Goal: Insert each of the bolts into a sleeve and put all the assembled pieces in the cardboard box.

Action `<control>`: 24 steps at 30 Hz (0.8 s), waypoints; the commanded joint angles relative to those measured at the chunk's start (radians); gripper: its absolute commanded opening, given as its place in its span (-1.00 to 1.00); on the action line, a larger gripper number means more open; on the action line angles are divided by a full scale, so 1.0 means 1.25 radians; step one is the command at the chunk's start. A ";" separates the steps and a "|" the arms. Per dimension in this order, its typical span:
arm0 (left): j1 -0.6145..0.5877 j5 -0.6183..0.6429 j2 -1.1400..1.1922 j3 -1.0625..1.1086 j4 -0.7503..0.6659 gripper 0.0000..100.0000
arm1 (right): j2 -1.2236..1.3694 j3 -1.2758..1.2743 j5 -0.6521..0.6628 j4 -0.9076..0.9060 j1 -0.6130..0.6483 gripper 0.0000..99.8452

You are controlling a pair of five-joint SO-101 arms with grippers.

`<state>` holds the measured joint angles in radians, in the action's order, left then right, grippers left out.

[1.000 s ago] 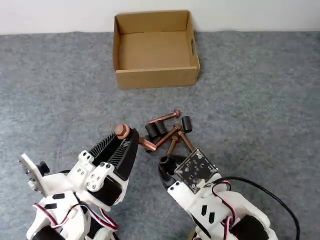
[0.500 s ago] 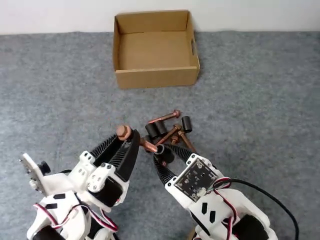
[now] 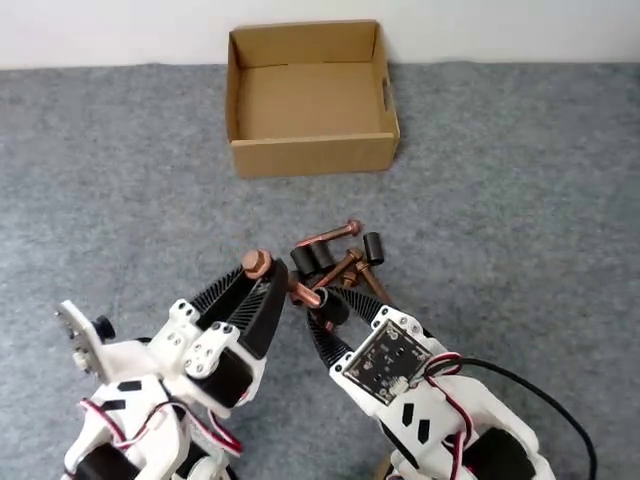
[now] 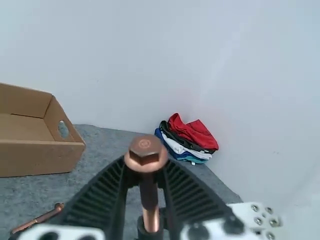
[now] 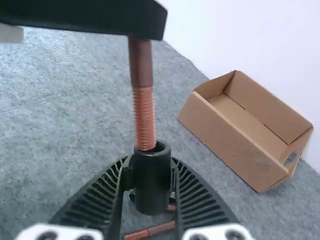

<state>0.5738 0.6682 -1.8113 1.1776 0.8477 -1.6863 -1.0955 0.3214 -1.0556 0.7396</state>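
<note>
Pinching copper hex-head bolt (image 4: 146,155) in left gripper (image 3: 262,278), threaded tip at mouth of black sleeve (image 5: 150,177) clamped by right gripper (image 3: 335,306), well short of cardboard box (image 3: 310,156); grey carpet (image 3: 500,190) wide alongside.

High view looks down; wrist views sit low, close — all share the cardboard box (image 3: 310,155).

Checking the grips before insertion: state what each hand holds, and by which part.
Left hand: copper bolt, by the smooth shank under the head. Right hand: black sleeve, by its sides, the bolt's threaded tip at its opening.
</note>
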 commanded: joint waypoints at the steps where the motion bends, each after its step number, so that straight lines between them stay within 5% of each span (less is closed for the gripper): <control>1: -0.001 -0.001 0.001 0.003 -0.025 -0.99 | -0.006 0.011 0.009 0.025 0.006 -0.98; 9: 0.015 -0.002 0.004 0.020 -0.012 -0.99 | -0.006 0.011 0.009 0.025 0.006 -0.98; 20: 0.097 -0.146 0.004 0.064 0.077 -0.98 | -0.006 0.006 0.010 0.026 0.006 -0.98; 24: 0.093 -0.155 0.004 0.093 0.090 -0.75 | -0.007 0.006 0.010 0.026 0.006 -0.98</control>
<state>0.6874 0.4948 -1.8098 1.2850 0.9352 -1.6847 -1.1078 0.3230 -1.0556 0.7457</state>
